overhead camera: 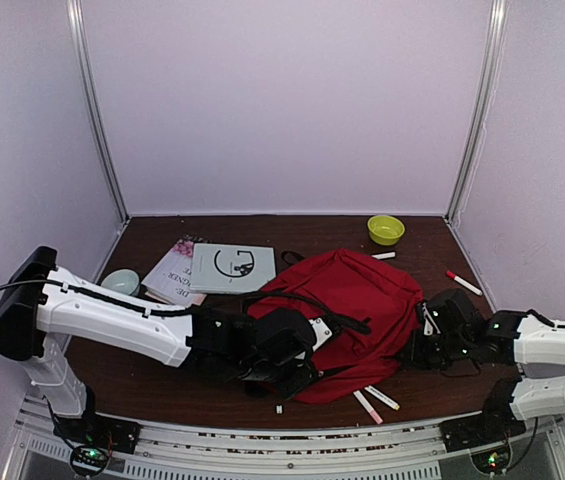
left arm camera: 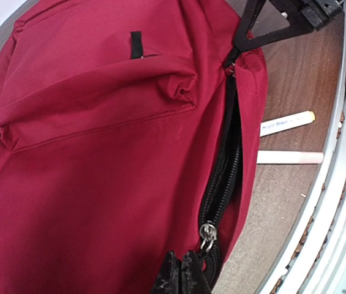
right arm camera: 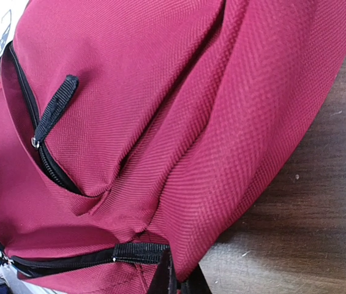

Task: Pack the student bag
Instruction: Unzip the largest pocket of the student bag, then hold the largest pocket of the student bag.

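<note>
The student bag [overhead camera: 352,300], a large red backpack with black zippers, lies flat in the middle of the table. My left gripper [overhead camera: 297,372] is at its near left edge. In the left wrist view that gripper [left arm camera: 182,274] is shut just below the silver zipper slider [left arm camera: 208,234], whose pull leads in between the fingertips; the zipper above it gapes a little. My right gripper [overhead camera: 424,338] is at the bag's right edge. In the right wrist view the gripper [right arm camera: 182,283] is shut on a fold of the bag [right arm camera: 234,141], beside a black webbing tab [right arm camera: 141,252].
Two white markers [overhead camera: 375,403] lie by the bag's near edge, close to the metal rail [left arm camera: 338,202]. A red-capped marker [overhead camera: 464,283] and a white one [overhead camera: 383,256] lie to the right. A yellow-green bowl [overhead camera: 386,230], two books [overhead camera: 233,267] and a teal bowl [overhead camera: 120,282] sit behind.
</note>
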You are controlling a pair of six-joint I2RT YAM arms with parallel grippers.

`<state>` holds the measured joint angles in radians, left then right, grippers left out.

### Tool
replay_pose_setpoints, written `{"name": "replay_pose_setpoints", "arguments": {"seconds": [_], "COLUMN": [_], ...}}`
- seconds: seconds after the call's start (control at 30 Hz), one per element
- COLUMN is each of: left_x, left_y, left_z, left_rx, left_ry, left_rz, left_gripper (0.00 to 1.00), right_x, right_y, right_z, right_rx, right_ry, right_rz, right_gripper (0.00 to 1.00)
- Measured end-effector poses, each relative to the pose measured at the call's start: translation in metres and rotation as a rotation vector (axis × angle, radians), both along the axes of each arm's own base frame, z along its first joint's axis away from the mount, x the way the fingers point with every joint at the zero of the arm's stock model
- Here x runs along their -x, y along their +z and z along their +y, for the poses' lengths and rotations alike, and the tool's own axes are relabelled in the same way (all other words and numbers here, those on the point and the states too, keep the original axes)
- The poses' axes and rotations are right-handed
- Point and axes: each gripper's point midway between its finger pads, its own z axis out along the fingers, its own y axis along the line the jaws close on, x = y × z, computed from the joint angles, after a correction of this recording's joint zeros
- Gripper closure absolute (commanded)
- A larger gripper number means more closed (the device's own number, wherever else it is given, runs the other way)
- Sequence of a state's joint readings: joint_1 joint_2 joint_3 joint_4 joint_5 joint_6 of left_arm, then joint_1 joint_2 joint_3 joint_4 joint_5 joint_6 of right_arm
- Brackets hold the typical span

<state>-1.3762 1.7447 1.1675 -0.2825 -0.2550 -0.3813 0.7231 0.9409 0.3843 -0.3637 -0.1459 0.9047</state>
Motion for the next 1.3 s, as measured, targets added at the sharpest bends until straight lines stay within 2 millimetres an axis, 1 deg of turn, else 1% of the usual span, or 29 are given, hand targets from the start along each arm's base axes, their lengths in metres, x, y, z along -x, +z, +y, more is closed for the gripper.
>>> {"name": "replay_pose_setpoints", "arguments": {"seconds": [0.17, 0.27, 0.33, 0.4, 0.47, 0.6, 0.67, 0.77, 0.8, 0.83, 0.87, 0.97, 1.1, 1.23, 1.3], "left_x": [-0.001, -0.001, -0.001, -0.001, -0.002, -0.008, -0.011, -0.017, -0.019, -0.02, -0.022, -0.03, -0.043, -0.046, -0.047], "left_y": [-0.004, -0.003, -0.003, -0.003, -0.002, 0.005, 0.01, 0.015, 0.015, 0.015, 0.015, 0.015, 0.026, 0.04, 0.042], "left_z": [0.005, 0.004, 0.003, 0.003, 0.003, 0.001, 0.0, 0.001, 0.001, 0.002, 0.004, 0.009, 0.014, 0.022, 0.024], "left_rx": [0.008, 0.018, 0.022, 0.023, 0.026, 0.038, 0.046, 0.056, 0.058, 0.058, 0.056, 0.056, 0.093, 0.142, 0.154], "left_ry": [0.036, 0.045, 0.049, 0.052, 0.057, 0.082, 0.099, 0.133, 0.144, 0.155, 0.165, 0.206, 0.257, 0.278, 0.284], "left_rz": [0.013, 0.022, 0.025, 0.026, 0.023, 0.002, -0.01, -0.029, -0.033, -0.035, -0.037, -0.039, -0.039, -0.037, -0.034], "left_gripper": [1.0, 1.0, 1.0, 1.0, 1.0, 1.0, 1.0, 1.0, 1.0, 1.0, 1.0, 1.0, 1.0, 1.0, 1.0], "right_x": [0.0, 0.0, 0.0, -0.001, -0.003, 0.0, 0.0, -0.003, -0.004, -0.005, -0.005, -0.002, 0.01, 0.021, 0.027], "right_y": [-0.001, 0.001, 0.007, 0.017, 0.028, 0.038, 0.044, 0.059, 0.065, 0.071, 0.079, 0.097, 0.106, 0.116, 0.119], "right_z": [0.0, 0.001, 0.001, -0.001, 0.001, 0.006, 0.007, 0.011, 0.013, 0.014, 0.017, 0.029, 0.048, 0.068, 0.077], "right_rx": [0.01, 0.033, 0.059, 0.09, 0.094, 0.081, 0.082, 0.071, 0.066, 0.056, 0.047, 0.015, 0.011, 0.01, 0.008], "right_ry": [0.027, 0.075, 0.116, 0.158, 0.196, 0.259, 0.277, 0.298, 0.306, 0.311, 0.322, 0.366, 0.455, 0.55, 0.601], "right_rz": [-0.007, -0.023, -0.037, -0.064, -0.1, -0.126, -0.136, -0.171, -0.189, -0.208, -0.231, -0.295, -0.361, -0.461, -0.524], "right_gripper": [1.0, 0.89, 0.83, 0.75, 0.69, 0.6, 0.52, 0.45, 0.4, 0.38, 0.33, 0.28, 0.26, 0.25, 0.25]}}
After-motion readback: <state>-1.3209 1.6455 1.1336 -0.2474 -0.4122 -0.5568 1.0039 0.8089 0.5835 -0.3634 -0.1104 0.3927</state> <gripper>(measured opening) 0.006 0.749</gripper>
